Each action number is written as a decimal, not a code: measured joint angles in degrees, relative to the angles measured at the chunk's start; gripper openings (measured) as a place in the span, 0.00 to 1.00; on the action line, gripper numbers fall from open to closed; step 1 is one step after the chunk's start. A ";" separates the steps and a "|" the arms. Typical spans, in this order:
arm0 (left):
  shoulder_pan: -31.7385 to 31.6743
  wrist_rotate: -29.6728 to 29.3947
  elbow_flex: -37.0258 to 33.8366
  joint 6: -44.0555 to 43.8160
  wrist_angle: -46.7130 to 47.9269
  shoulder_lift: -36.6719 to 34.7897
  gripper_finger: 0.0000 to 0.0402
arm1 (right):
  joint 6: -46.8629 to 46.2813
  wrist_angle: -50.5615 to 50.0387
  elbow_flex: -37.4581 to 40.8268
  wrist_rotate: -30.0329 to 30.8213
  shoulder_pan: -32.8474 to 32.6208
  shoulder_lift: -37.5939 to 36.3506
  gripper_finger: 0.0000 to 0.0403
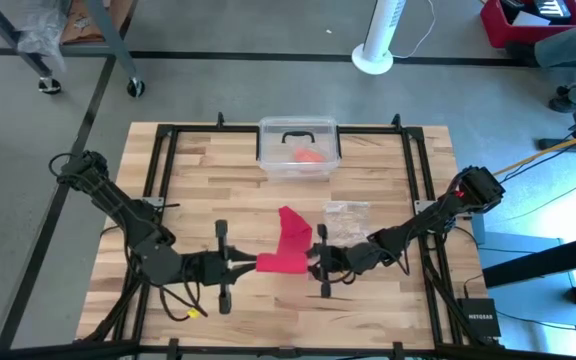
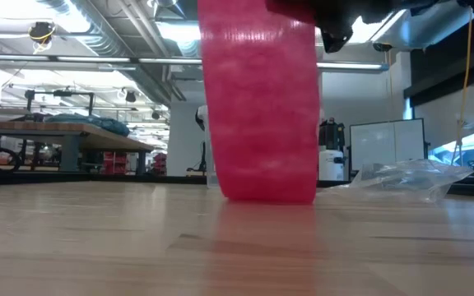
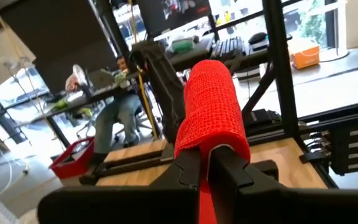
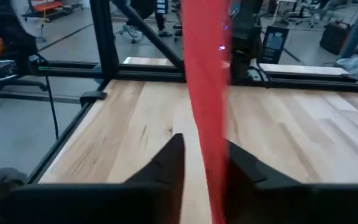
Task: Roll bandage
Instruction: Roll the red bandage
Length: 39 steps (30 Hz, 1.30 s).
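Left pincer (image 1: 251,264) clamps the red bandage's (image 1: 290,243) rolled end, anchoring it. At its three o'clock, the right pincer (image 1: 313,262) straddles the strip, jaws slightly parted, likely to guide rolling.

Robotics lab or workshop — open industrial space with exposed ceiling ducts (image 2: 97,25) and strip lights. Butcher-block table (image 1: 198,190) in a black metal frame on grey concrete floor with taped lines. Workbenches (image 2: 48,131), whiteboard (image 2: 385,148), white tower fan (image 1: 380,40), Netgear router (image 1: 480,318), office chairs — a person seated (image 3: 114,115) at a cluttered desk.
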<state>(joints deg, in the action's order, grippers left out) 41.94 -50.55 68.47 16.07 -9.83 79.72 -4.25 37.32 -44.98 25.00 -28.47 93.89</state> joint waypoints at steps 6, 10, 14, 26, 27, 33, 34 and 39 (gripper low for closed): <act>0.04 0.06 0.00 -1.00 0.31 0.00 0.01 | 0.32 -2.60 -3.25 0.22 0.00 0.00 0.42; 0.68 0.05 0.00 -1.30 0.27 0.00 0.01 | 1.74 -7.10 -3.88 -0.14 0.00 -0.04 0.50; 0.76 0.05 0.00 -2.16 0.07 0.00 0.01 | 1.23 -8.26 -3.84 -0.14 0.00 0.06 0.52; 0.76 0.05 0.02 2.52 -3.17 0.00 0.01 | 2.75 -4.25 -3.80 1.47 0.00 2.91 0.29; 0.76 0.05 0.02 2.71 -3.21 0.00 0.01 | 3.28 -3.34 -3.80 1.51 0.00 2.91 0.27; 0.76 0.05 0.02 4.25 -3.93 0.00 0.01 | 4.13 -2.57 -3.82 1.30 0.00 2.84 0.12; 0.76 0.07 0.02 4.27 -4.42 0.00 0.01 | 4.15 -2.93 -3.80 1.17 0.00 2.86 0.08; 0.76 0.42 0.02 7.06 -5.99 0.00 0.01 | 4.45 -2.57 -3.80 0.77 -1.29 2.86 0.03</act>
<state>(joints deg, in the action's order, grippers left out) 42.70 -50.13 68.49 23.13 -15.82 79.72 0.20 34.75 -48.77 25.77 -29.76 96.75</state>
